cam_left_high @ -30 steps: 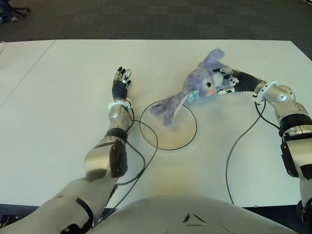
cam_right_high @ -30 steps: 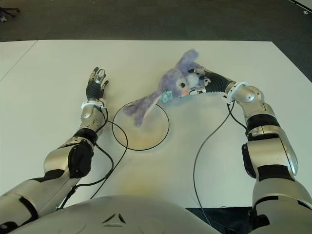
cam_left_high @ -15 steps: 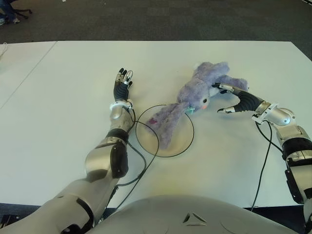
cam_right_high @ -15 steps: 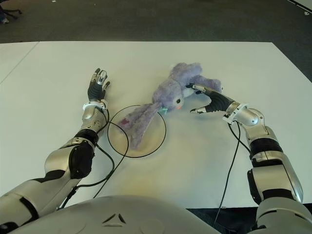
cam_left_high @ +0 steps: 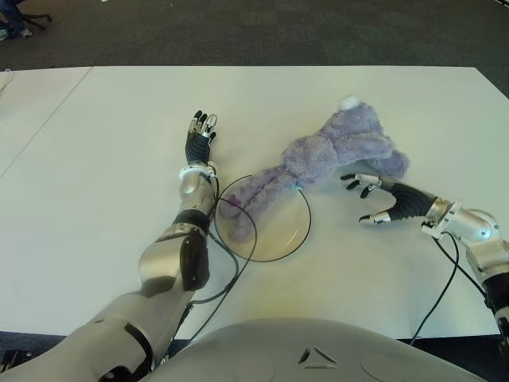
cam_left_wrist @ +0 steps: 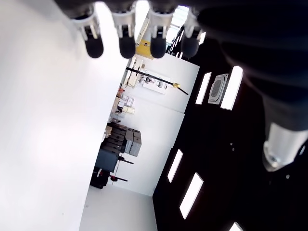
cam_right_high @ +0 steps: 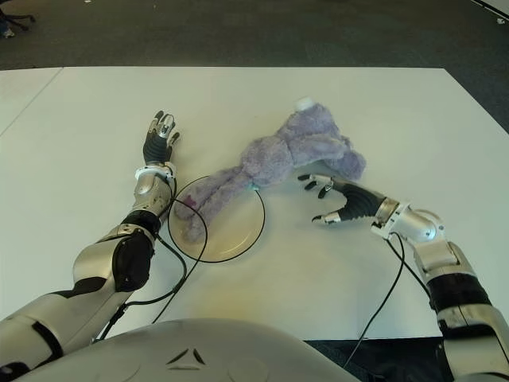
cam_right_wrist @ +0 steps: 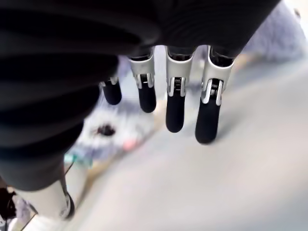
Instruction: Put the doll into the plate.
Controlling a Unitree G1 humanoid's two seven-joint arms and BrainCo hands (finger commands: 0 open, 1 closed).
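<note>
The purple plush doll (cam_left_high: pixel 334 151) lies stretched across the white table (cam_left_high: pixel 103 143). Its long ear end (cam_left_high: pixel 246 195) reaches over the rim into the round plate (cam_left_high: pixel 278 239), while its body lies on the table to the plate's right. My right hand (cam_left_high: pixel 367 199) is just right of and below the doll's body, fingers spread, holding nothing; its fingers (cam_right_wrist: pixel 175 103) show loose in the right wrist view with the doll (cam_right_wrist: pixel 103 127) blurred behind them. My left hand (cam_left_high: pixel 199 131) shows left of the plate, fingers straight.
A black cable (cam_left_high: pixel 238 255) loops from my left arm across the plate's left edge. Another cable (cam_left_high: pixel 437 286) trails from my right wrist. Dark carpet (cam_left_high: pixel 278 32) lies beyond the table's far edge.
My right hand has let go of the doll and drawn back toward me and to the right. The doll has dropped flat, its ear end now farther into the plate.
</note>
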